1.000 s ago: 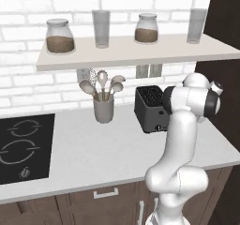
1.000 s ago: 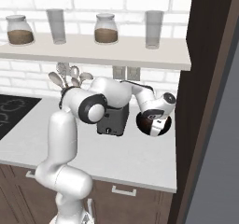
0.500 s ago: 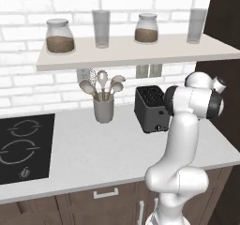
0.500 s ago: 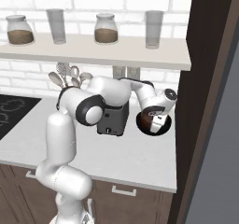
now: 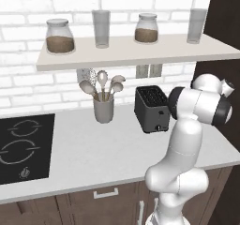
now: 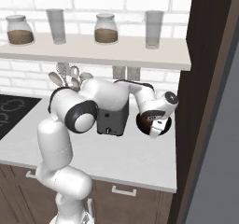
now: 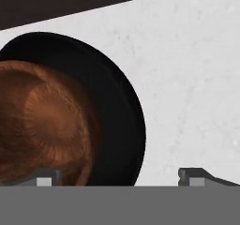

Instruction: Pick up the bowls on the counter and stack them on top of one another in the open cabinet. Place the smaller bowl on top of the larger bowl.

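Under the hand: gripper (image 7: 119, 176), fingers spread wide, holding nothing, over counter (image 7: 187, 78). Brown bowl (image 7: 42, 125) inside black bowl (image 7: 122, 121) in hand view. Toaster (image 6: 112, 118) left of bowls. Shelf (image 6: 116, 55) above, carrying jars and glasses.

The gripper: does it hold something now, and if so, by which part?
Nothing is held. The gripper is open above the counter, one fingertip over the brown bowl inside the black bowl.

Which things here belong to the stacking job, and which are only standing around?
For the job:
brown bowl
black bowl
counter
gripper, open

Just standing around:
toaster
utensil holder
shelf
jars
glasses
cooktop
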